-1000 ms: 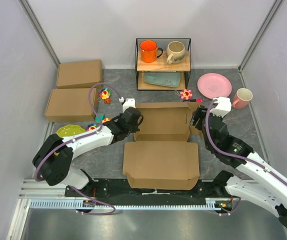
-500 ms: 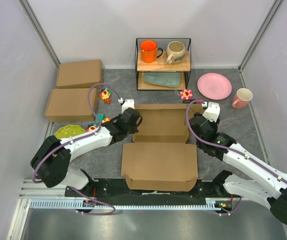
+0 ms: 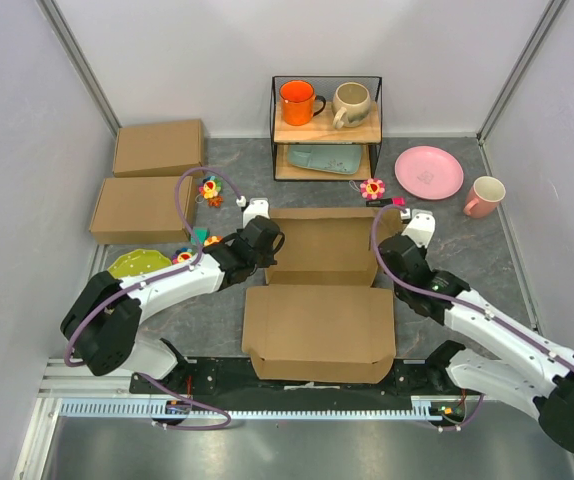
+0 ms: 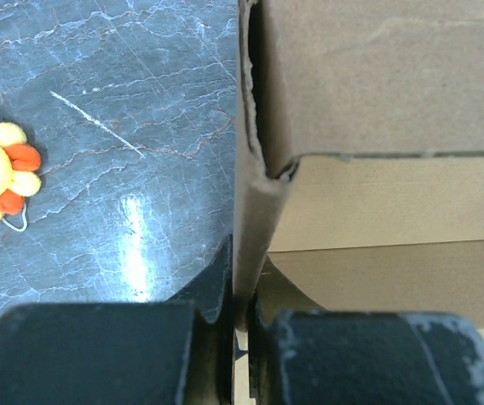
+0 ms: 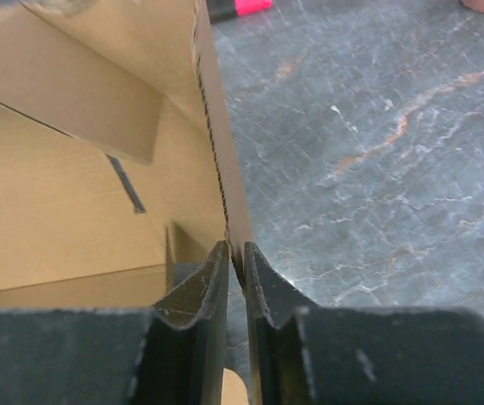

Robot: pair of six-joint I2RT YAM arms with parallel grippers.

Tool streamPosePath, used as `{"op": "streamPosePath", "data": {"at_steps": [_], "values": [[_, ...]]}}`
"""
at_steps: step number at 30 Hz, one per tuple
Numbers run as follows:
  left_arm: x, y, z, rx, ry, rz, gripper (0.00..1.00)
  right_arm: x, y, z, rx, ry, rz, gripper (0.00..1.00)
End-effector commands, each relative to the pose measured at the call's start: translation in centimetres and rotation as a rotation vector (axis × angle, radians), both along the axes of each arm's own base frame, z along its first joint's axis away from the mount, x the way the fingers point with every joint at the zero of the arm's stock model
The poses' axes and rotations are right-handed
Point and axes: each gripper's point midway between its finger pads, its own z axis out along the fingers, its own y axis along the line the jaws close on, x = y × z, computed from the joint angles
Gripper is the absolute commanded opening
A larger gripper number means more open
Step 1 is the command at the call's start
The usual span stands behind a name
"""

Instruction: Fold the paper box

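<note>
The paper box (image 3: 319,300) lies mid-table as a brown cardboard mailer, its shallow tray at the back and its lid flap spread toward me. My left gripper (image 3: 266,241) is shut on the tray's upright left wall (image 4: 255,211), which runs down between the black fingers (image 4: 217,287). My right gripper (image 3: 391,252) is at the tray's right side. In the right wrist view its jaws are pinched on the right wall's edge (image 5: 221,169); the box's inside (image 5: 65,219) is to the left and bare table to the right.
Two closed brown boxes (image 3: 157,147) (image 3: 142,208) sit at the back left. A wire shelf (image 3: 325,125) with mugs and a plate stands at the back. A pink plate (image 3: 428,171), pink mug (image 3: 486,195), small toys (image 3: 210,188) and a green dish (image 3: 139,263) lie around.
My right arm came down onto the tray's right wall and its jaws closed on it. The box shifted slightly left. The left gripper kept its grip.
</note>
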Motion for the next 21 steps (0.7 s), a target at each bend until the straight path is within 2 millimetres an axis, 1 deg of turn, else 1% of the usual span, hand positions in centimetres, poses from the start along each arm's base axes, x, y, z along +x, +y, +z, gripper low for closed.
{"op": "streamPosePath", "data": {"at_steps": [1, 2, 3, 4, 7, 8, 11, 13, 14, 15, 16, 17, 18, 19, 21], "values": [[0.1, 0.7, 0.6, 0.03, -0.043, 0.012, 0.02, 0.5, 1.6, 3.6, 0.132, -0.112, 0.057, 0.15], [0.1, 0.5, 0.7, 0.034, -0.05, 0.0, 0.02, 0.4, 1.7, 4.0, 0.138, -0.116, 0.068, 0.14], [0.2, 0.6, 0.9, 0.045, -0.063, 0.002, 0.02, 0.4, 1.8, 4.4, 0.145, -0.122, 0.078, 0.1], [0.3, 0.6, 1.0, 0.051, -0.073, 0.004, 0.02, 0.3, 2.1, 5.1, 0.164, -0.133, 0.098, 0.08], [0.5, 0.7, 1.3, 0.067, -0.098, 0.017, 0.02, 0.2, 3.0, 5.5, 0.182, -0.122, 0.145, 0.02], [0.5, 0.5, 1.5, 0.065, -0.107, 0.017, 0.02, 0.0, 3.7, 5.3, 0.201, -0.104, 0.178, 0.01], [0.6, 0.5, 1.6, 0.092, -0.129, 0.022, 0.02, -0.3, 5.1, 5.1, 0.25, -0.09, 0.235, 0.0], [0.7, 0.5, 1.9, 0.132, -0.16, 0.017, 0.02, -0.5, 5.3, 5.2, 0.266, -0.097, 0.247, 0.0], [0.7, 0.6, 2.0, 0.146, -0.17, 0.018, 0.02, -0.6, 5.7, 5.4, 0.285, -0.1, 0.268, 0.0], [0.8, 0.8, 2.1, 0.164, -0.187, 0.029, 0.02, -0.8, 6.2, 5.6, 0.301, -0.104, 0.296, 0.0], [0.8, 0.7, 2.2, 0.168, -0.195, 0.024, 0.02, -0.9, 6.7, 5.8, 0.317, -0.105, 0.32, 0.0], [0.8, 0.7, 2.1, 0.173, -0.196, 0.025, 0.02, -1.1, 7.7, 5.9, 0.35, -0.103, 0.366, 0.0], [0.9, 0.6, 2.2, 0.172, -0.197, 0.025, 0.02, -1.3, 8.1, 5.7, 0.369, -0.093, 0.382, 0.0], [0.9, 0.4, 2.2, 0.166, -0.195, 0.027, 0.02, -1.3, 8.7, 5.9, 0.387, -0.098, 0.408, 0.0], [0.9, 0.1, 2.1, 0.164, -0.191, 0.023, 0.02, -1.7, 9.4, 5.1, 0.396, -0.074, 0.445, 0.0]]}}
